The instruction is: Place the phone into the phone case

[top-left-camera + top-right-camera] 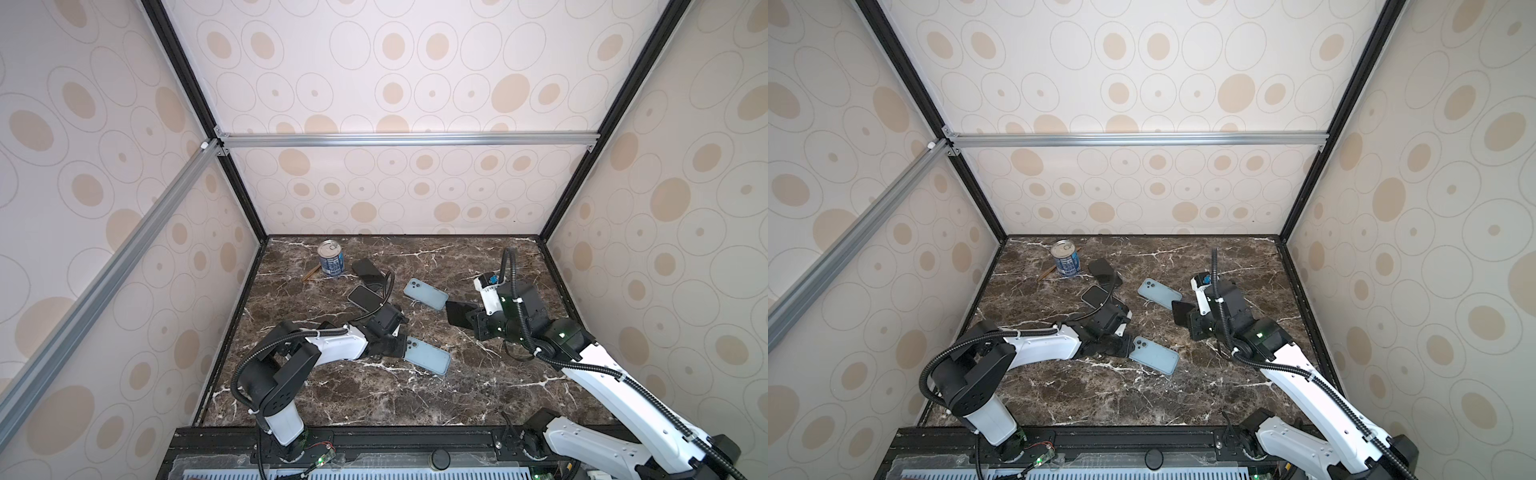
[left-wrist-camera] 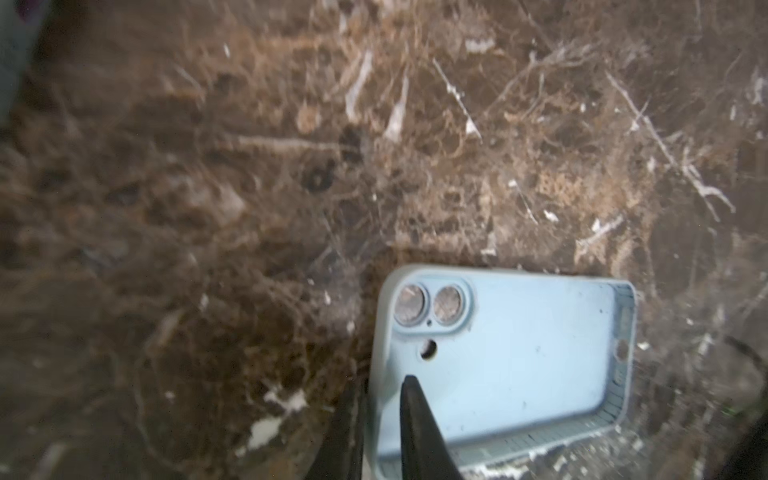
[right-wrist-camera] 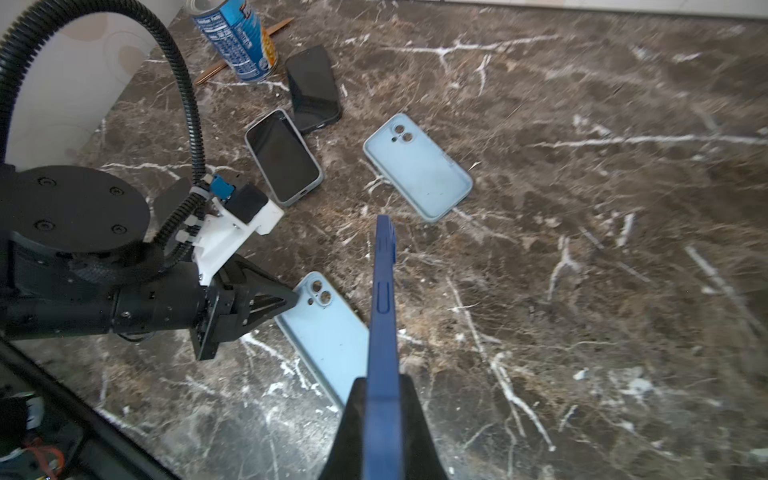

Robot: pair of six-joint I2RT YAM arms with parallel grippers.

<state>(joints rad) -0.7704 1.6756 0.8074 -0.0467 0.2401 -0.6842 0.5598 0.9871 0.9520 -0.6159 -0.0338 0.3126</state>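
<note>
Well, in both top views the light blue phone case point(image 1: 430, 357) lies flat and empty on the table point(image 1: 374, 399). In the left wrist view the left gripper point(image 2: 380, 386) pinches its side wall, one finger point(image 2: 415, 424) inside. In the right wrist view the right gripper point(image 3: 382, 390) clamps the blue phone point(image 3: 384, 291), held on edge near the case.

Bright, even, diffuse light off the pale patterned walls point(image 1: 395, 83) in both top views, soft faint shadows on the dark marble table point(image 1: 374, 399), wide-angle stretching toward edges, left wrist view dim, brownish, motion-blurred, pale blue phone case point(image 2: 519, 353) least smeared, right wrist view sharper, corners soft.
</note>
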